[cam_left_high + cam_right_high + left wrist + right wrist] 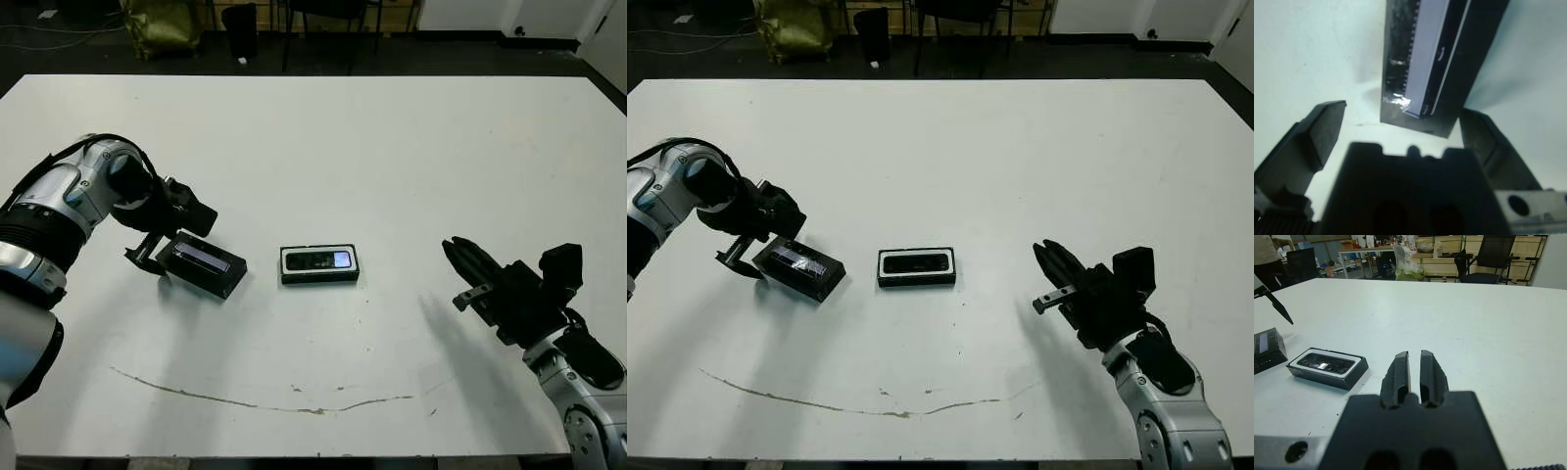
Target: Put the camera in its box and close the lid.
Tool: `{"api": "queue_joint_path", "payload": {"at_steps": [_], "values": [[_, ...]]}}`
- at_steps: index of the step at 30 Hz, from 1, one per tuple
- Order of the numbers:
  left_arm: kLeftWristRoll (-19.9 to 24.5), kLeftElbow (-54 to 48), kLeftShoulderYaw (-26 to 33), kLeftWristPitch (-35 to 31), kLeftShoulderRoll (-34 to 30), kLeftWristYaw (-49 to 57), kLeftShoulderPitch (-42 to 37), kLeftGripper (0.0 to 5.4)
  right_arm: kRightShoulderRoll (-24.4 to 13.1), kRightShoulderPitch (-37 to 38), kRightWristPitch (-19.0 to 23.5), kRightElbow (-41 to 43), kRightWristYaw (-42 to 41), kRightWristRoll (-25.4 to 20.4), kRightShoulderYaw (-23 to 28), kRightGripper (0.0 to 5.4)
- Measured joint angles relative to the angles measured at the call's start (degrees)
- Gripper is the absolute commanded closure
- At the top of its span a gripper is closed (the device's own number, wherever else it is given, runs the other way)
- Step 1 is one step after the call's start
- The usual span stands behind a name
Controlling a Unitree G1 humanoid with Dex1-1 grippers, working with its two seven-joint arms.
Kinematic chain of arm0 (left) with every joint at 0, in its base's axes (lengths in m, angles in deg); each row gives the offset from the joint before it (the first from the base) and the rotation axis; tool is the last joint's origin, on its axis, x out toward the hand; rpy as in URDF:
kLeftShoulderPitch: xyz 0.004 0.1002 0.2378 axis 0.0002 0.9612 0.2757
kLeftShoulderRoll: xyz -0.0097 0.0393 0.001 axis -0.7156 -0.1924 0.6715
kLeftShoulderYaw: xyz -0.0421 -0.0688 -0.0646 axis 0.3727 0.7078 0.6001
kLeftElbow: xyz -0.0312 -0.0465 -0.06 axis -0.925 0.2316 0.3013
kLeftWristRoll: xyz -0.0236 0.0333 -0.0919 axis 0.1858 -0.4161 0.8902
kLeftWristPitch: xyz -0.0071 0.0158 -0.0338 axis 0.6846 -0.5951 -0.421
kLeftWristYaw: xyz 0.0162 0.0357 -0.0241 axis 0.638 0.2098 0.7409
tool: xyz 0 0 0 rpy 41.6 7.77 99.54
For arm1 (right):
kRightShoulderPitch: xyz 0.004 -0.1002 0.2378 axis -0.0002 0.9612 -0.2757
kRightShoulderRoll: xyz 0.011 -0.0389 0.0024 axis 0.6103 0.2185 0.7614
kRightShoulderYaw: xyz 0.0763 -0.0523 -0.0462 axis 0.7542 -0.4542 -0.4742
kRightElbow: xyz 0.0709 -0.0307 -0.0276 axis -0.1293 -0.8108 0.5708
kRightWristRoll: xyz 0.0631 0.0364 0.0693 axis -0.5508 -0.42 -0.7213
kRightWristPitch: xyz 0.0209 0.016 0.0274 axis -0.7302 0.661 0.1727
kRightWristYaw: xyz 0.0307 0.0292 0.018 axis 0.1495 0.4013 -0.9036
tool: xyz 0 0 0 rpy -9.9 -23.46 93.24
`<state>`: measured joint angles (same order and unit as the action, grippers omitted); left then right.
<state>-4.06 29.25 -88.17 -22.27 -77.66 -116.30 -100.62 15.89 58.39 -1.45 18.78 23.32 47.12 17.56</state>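
The box [319, 277], a shallow black tray lined in white, lies at the table's middle. The camera [315, 260] rests inside it, bluish screen up. To its left lies the lid [203, 262], flat and black with a glossy silvery strip, apart from the box. My left gripper [147, 257] is open at the lid's left end. In the left wrist view its fingers [1317, 132] flank that end of the lid [1435, 58]. My right gripper [453, 251] is shut and holds nothing, hovering to the right of the box [1327, 374].
A thin brown line [255, 401] is smeared along the table near its front edge. Beyond the far edge stand chairs [1484, 264], shelves and a yellow-green bag [162, 24]. A person [1266, 254] shows far off in the right wrist view.
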Motion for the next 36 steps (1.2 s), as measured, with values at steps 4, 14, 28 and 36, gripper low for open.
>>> {"api": "queue_joint_path", "payload": {"at_steps": [4,14,28,36], "values": [[1.1,1.5,1.4,-2.0,0.2,1.1,0.8,1.39,0.0,0.2,0.9,0.8,0.7,0.1,-0.2,5.4],[1.9,-1.5,2.5,-7.8,0.6,4.0,3.6,3.85,0.1,0.3,1.9,1.3,1.1,-0.4,-0.2,5.4],[2.2,-3.4,2.3,-8.5,0.3,3.3,4.6,5.39,0.5,0.4,2.3,0.9,2.0,-0.2,-1.1,5.4],[3.1,-5.4,2.4,-10.1,-0.2,-2.1,4.2,5.39,1.3,0.4,1.9,0.0,1.7,-0.4,-1.4,5.4]]}}
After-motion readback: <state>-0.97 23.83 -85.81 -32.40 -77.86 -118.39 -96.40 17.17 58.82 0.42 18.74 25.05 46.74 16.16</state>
